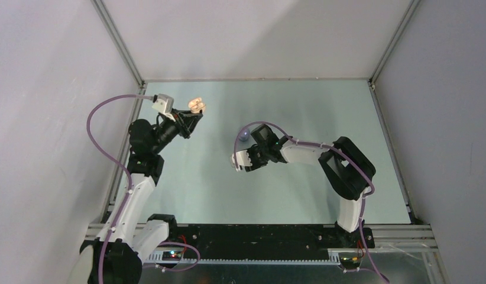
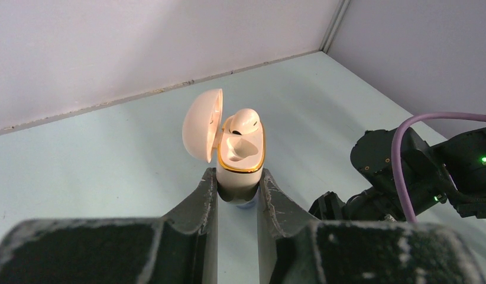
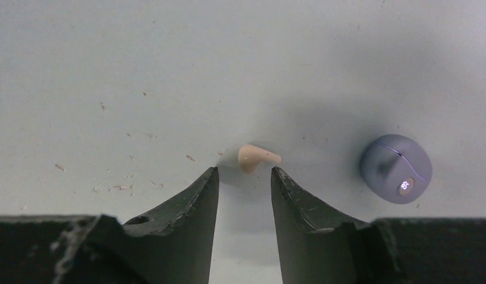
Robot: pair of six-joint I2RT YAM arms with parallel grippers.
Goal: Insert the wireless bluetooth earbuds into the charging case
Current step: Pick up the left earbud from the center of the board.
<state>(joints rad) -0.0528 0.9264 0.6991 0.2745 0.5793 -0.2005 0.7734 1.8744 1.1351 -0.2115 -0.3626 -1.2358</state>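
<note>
My left gripper (image 2: 237,188) is shut on a cream charging case (image 2: 240,168) with a gold rim, its lid (image 2: 200,124) open to the left. One cream earbud (image 2: 243,121) sits in the case's far socket; the near socket looks empty. The case shows at the back left in the top view (image 1: 196,105), held above the table. My right gripper (image 3: 244,171) is open, pointing down at the table, with a loose cream earbud (image 3: 256,158) lying just beyond its fingertips. In the top view the right gripper (image 1: 242,161) is near the table's middle.
A closed purple case (image 3: 395,168) with a small lit spot lies on the table right of the loose earbud; it shows in the top view (image 1: 245,135) behind the right wrist. The pale green table (image 1: 300,106) has walls at the back and sides.
</note>
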